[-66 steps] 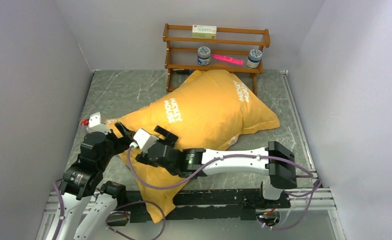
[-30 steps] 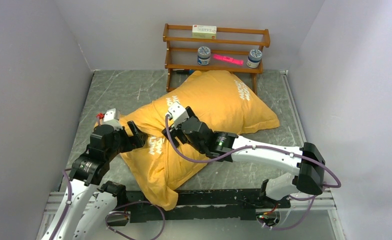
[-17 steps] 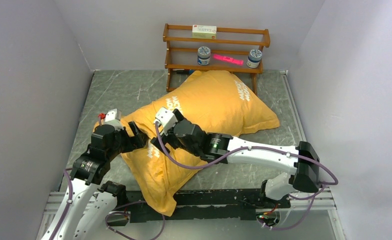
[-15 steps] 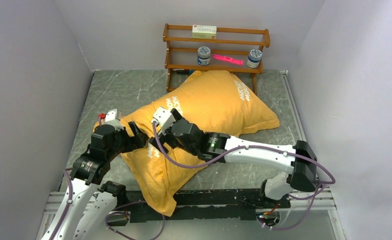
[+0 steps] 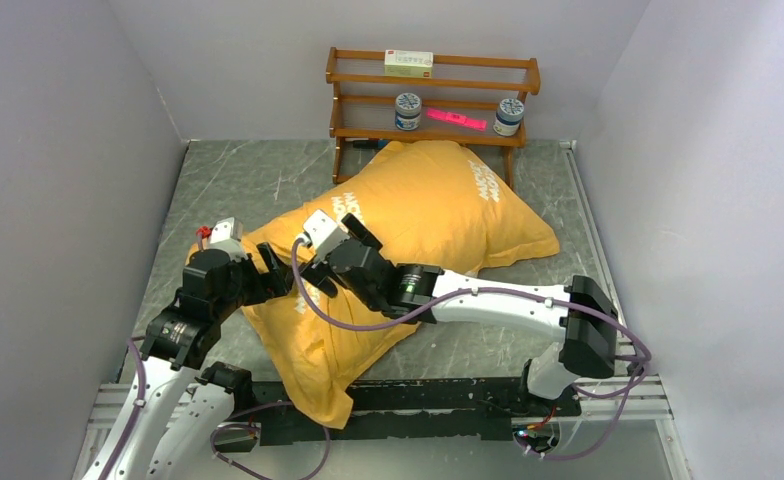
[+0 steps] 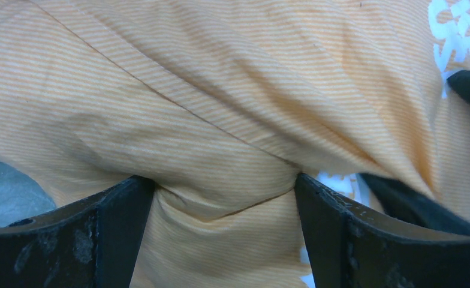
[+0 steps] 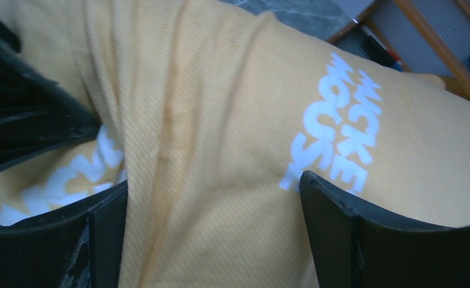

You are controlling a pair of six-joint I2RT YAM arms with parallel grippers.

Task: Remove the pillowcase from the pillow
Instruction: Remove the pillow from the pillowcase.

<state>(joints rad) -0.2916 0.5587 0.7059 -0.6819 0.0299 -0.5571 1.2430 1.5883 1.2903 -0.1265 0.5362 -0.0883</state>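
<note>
The orange-yellow pillowcase [image 5: 438, 210] with white "MICKEY MOUSE" lettering lies stuffed and slanted across the table, its near end hanging over the front rail. The white pillow is hidden inside it. My left gripper [image 5: 276, 281] grips the case's left side; in the left wrist view [image 6: 223, 186] a thick fold of fabric [image 6: 220, 150] is bunched between its fingers. My right gripper [image 5: 320, 262] is open and presses down on the case just right of the left one; in the right wrist view [image 7: 213, 186] the fabric [image 7: 220, 120] spans its spread fingers.
A wooden shelf rack [image 5: 433, 100] stands at the back against the pillowcase's far end. It holds two jars [image 5: 408, 110] [image 5: 509, 115], a pink object [image 5: 456, 119] and a small box [image 5: 408, 63]. Grey walls enclose the marbled table [image 5: 238, 180].
The left gripper took hold of the case's left side and has held still since. The right gripper has slid left across the case toward it. The case's near end shifted slightly.
</note>
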